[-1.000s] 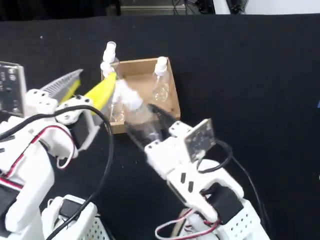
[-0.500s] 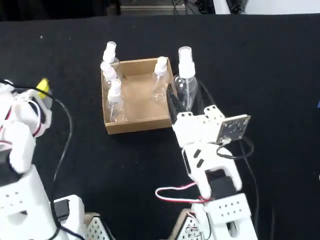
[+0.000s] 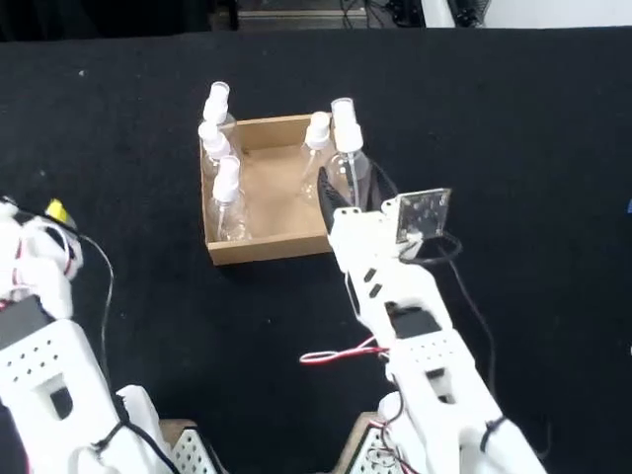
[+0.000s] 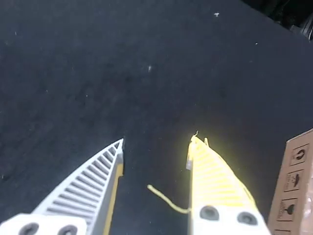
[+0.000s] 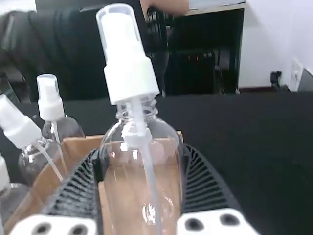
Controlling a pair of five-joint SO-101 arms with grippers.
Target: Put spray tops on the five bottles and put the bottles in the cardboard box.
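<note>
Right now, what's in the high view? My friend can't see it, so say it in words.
The right end effector grips a clear bottle with a white spray top at the edge of the cardboard box. Four more spray-topped bottles stand inside it; the table is black.

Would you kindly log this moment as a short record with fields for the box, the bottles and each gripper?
cardboard box: open-topped, on the black table
bottles at box: four, upright, spray tops on
held bottle: upright, spray top on, at the box's right wall
right gripper: shut on held bottle
left gripper: open, empty, above the table
</note>
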